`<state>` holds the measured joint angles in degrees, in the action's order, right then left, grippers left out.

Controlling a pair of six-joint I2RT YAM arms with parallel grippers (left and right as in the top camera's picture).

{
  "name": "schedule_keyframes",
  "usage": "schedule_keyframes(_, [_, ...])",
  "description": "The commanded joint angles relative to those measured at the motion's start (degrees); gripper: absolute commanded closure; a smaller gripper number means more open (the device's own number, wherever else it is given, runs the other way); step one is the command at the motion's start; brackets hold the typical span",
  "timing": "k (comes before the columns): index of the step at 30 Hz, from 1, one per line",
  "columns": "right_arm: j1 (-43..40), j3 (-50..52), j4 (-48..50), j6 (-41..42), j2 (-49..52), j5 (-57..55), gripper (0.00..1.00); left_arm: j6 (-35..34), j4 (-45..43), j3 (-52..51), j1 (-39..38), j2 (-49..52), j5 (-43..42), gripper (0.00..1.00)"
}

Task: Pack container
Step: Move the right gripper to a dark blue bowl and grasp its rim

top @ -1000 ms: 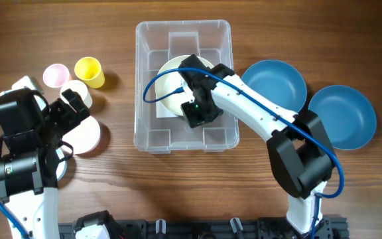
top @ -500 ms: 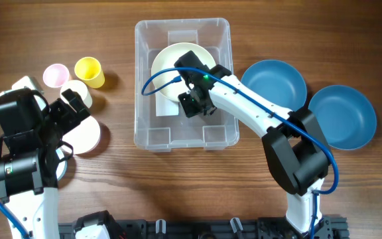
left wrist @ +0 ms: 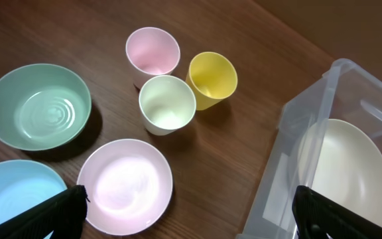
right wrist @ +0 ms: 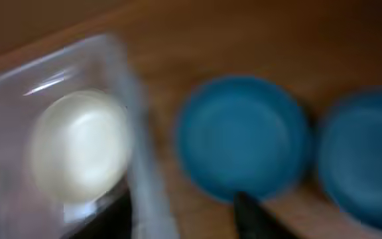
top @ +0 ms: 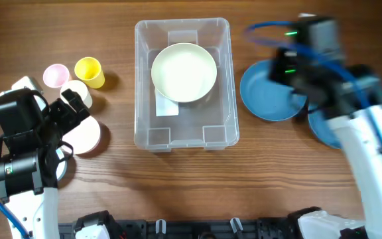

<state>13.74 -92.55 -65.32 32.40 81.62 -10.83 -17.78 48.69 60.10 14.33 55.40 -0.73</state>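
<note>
Item 1, container [top: 197,127]: clear tub, sitting at the middle of the wooden table [top: 178,186], long side running away from the robot. A white label [top: 166,107] is showing through its base.

Item 2, cream bowl [top: 184,72]: lying upright inside the container, toward the far end, partly covering the label.

Item 3, two blue bowls [top: 265,96] [top: 318,127]: resting on the table just right of the container (the farther-right one is mostly hidden under the right arm in the overhead view).

Item 4, three cups, pink [left wrist: 152,50], yellow [left wrist: 212,78] and pale green [left wrist: 168,103]: standing upright in a tight cluster left of the container.

Item 5, three bowls, green [left wrist: 37,106], pink [left wrist: 125,182] and light blue [left wrist: 12,199]: sitting near the cups, openings up.

Item 6, left gripper [left wrist: 190,212]: hovering above the pink bowl, jaws spread wide and grasping nothing.

Item 7, right gripper [right wrist: 178,216]: hanging over the nearest blue bowl; the view is blurred, but the fingers [right wrist: 254,212] are appearing parted, with nothing between them.
</note>
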Motion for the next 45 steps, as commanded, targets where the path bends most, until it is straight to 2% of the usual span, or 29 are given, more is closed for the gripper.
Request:
schedule_keyframes(1, [-8.55,4.20,-2.40,8.26,2.45,5.09,0.30,-0.72,0.00,1.11,0.31,-0.31,0.13,0.00])
schedule_keyframes(2, [-9.92,6.10,-2.49,8.37,3.17,6.40,0.20,-0.72,0.00,1.11,0.31,-0.31,0.13,0.00])
schedule_keyframes(4, [-11.10,10.34,-1.05,10.03,3.98,6.91,0.18,-0.72,0.00,1.11,0.31,-0.31,0.13,0.00])
schedule_keyframes(11, [-11.26,28.85,14.10,15.93,8.98,6.86,0.21,-0.70,0.02,1.11,0.31,-0.31,0.13,0.00])
schedule_keyframes(16, [-11.26,33.09,21.90,22.91,15.54,7.39,0.24,-0.72,0.44,1.11,0.31,-0.31,0.13,0.00])
schedule_keyframes(19, [-11.26,33.11,23.39,25.44,19.67,10.12,0.26,-0.72,0.46,1.11,0.31,-0.31,0.13,0.00])
schedule_keyframes(21, [-11.26,33.11,25.64,26.34,22.51,13.55,0.35,-0.72,0.52,1.11,0.31,-0.31,0.13,0.00])
schedule_keyframes(24, [-11.26,33.11,27.54,27.80,23.50,16.09,0.56,-0.72,0.92,1.11,0.31,-0.31,0.13,0.00])
schedule_keyframes(31, [-11.26,33.11,28.37,27.82,23.50,18.25,0.83,-0.72,0.96,1.11,0.31,-0.31,0.13,0.00])
schedule_keyframes(34, [-11.26,33.11,28.44,27.80,23.50,18.47,0.87,-0.72,1.11,1.11,0.31,-0.31,0.13,0.00])
schedule_keyframes(36, [-11.26,33.11,28.44,27.82,23.50,18.64,0.93,-0.72,1.09,1.11,0.31,-0.31,0.13,0.00])
schedule_keyframes(45, [-11.23,33.11,28.50,27.82,23.50,18.84,0.96,-0.72,1.11,1.11,0.31,-0.31,0.13,0.00])
